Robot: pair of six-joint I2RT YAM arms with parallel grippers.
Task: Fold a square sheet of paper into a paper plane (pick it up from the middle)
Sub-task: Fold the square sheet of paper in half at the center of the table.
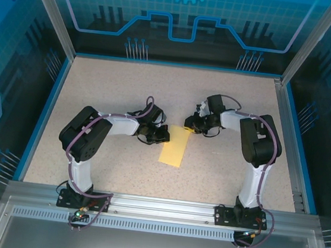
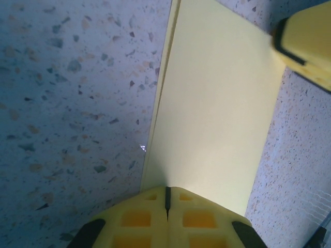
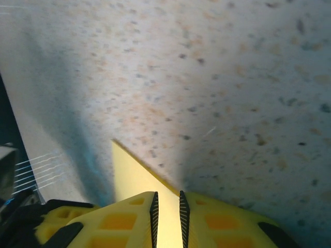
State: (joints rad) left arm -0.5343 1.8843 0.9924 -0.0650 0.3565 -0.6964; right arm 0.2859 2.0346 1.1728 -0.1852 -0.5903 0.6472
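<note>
A speckled beige table (image 1: 97,92) sits inside a blue-lit enclosure, with an aluminium rail (image 1: 144,204) along its near edge where both arms are bolted.

The left gripper (image 2: 166,192) is clenched, its yellow pads pressed flat together with no gap. The tips touch one long side of the square sheet of paper (image 2: 217,113) and clamp nothing. From there the pale-yellow sheet runs away as a long strip, lying flat on the table. A second layer peeks out along one long side, so it is folded double.

The right gripper (image 3: 167,199) stands a narrow slit apart, with yellow paper showing through the slit below it. Its tips sit over a corner of the sheet, and a pointed wedge of paper reaches out past them onto bare table. I cannot tell whether it pinches the paper or only rests on it.

From above, the folded strip lies near the middle of the table, its long sides running roughly from far edge to near edge. The left gripper is partway down its left long side, the right at its far right corner.
</note>
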